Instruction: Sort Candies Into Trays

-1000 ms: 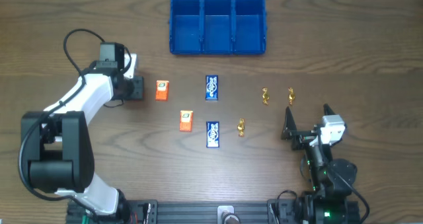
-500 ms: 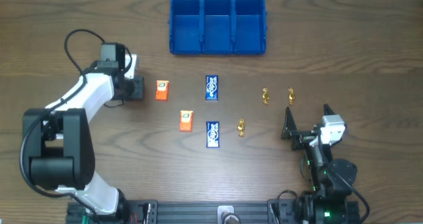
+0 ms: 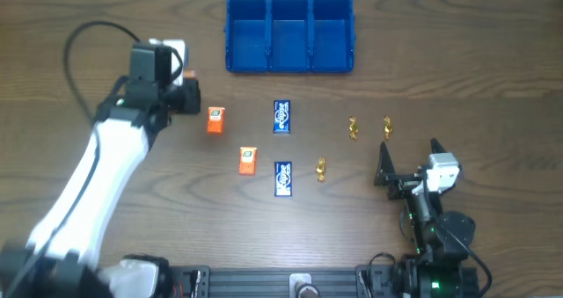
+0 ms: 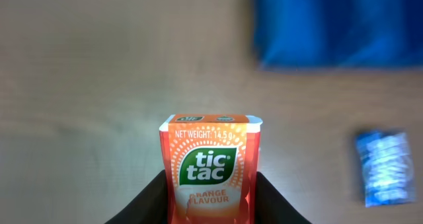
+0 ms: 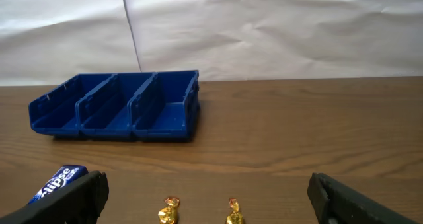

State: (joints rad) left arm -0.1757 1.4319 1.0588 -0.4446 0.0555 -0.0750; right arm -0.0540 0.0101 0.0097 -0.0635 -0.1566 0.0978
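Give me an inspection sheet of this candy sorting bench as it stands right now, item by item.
Surface: wood-grain table.
Job's things: blue tray with three compartments, all empty. Two orange boxes, two blue packets and three gold candies all lie on the table outside the tray.
Clutter: nothing seen.
Grippers: left gripper holds a third orange box up off the table. Right gripper is open and empty, low by its arm's base, beside the gold candies.
Cables: black cable loops off the left arm, away from the candies.
Surroundings: white sheet behind the table.
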